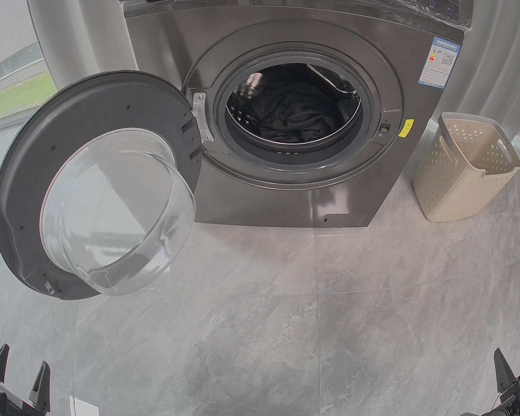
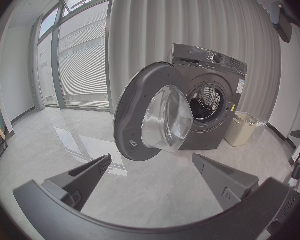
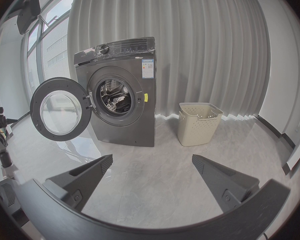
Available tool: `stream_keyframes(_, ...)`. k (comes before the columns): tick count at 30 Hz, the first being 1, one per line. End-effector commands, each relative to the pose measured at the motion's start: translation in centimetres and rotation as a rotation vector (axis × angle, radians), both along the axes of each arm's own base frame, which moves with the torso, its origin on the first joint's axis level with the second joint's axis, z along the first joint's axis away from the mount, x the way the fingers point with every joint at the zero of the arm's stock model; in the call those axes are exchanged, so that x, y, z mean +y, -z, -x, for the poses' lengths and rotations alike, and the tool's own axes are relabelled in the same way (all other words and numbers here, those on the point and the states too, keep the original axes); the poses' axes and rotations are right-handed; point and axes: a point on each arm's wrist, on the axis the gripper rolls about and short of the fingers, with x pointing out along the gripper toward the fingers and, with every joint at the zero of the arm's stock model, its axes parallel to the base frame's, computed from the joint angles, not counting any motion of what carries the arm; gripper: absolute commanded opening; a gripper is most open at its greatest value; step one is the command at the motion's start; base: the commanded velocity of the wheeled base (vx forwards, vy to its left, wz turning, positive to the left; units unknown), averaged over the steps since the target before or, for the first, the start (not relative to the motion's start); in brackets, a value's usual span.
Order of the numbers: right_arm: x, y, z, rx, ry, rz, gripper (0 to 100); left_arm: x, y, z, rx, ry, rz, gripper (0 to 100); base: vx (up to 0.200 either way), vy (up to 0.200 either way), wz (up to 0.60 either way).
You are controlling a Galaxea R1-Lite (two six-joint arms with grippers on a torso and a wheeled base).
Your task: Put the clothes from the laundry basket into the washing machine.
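The grey washing machine (image 1: 306,163) stands ahead with its round door (image 1: 92,186) swung wide to the left. Dark clothes (image 1: 294,114) lie inside the drum. A beige perforated laundry basket (image 1: 465,166) sits on the floor to the machine's right; its inside looks bare in the right wrist view (image 3: 198,122). My left gripper (image 1: 18,371) is open low at the left, well back from the door, nothing between its fingers (image 2: 90,175). My right gripper (image 1: 517,356) is open low at the right, holding nothing (image 3: 153,170).
Grey tiled floor (image 1: 306,319) stretches between me and the machine. The open door juts out into the left side of that space. Pleated curtains (image 3: 206,50) hang behind the machine and basket, with tall windows (image 2: 80,57) to the left.
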Motion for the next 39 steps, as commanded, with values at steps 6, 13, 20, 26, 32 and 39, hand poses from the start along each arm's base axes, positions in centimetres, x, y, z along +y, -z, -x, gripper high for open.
stream_keyframes(6, 0.0, 0.5, 0.0, 0.004, 0.0, 0.001, 100, 0.0, 0.4, 0.0, 0.004, 0.0, 0.001, 100, 0.0, 0.2, 0.0)
stream_keyframes(13, 0.0, 0.5, 0.0, 0.004, 0.0, 0.001, 100, 0.0, 0.4, 0.0, 0.004, -0.001, 0.001, 100, 0.0, 0.2, 0.0)
stream_keyframes(20, 0.0, 0.5, 0.0, 0.004, -0.002, 0.001, 100, 0.0, 0.4, 0.0, 0.004, 0.0, 0.001, 100, 0.0, 0.2, 0.0)
stream_keyframes(26, 0.0, 0.5, 0.0, 0.004, -0.002, 0.001, 100, 0.0, 0.4, 0.0, 0.001, -0.004, -0.005, 100, 0.0, 0.133, 0.0)
stream_keyframes(32, 0.0, 0.5, 0.0, 0.004, 0.002, -0.001, 100, 0.0, 0.4, 0.0, 0.002, -0.004, -0.007, 100, 0.0, 0.0, 0.0)
stream_keyframes(39, 0.0, 0.5, 0.0, 0.004, 0.002, -0.001, 100, 0.0, -6.5, 1.9, -0.223, 0.023, 0.018, 100, 0.0, 0.0, 0.0)
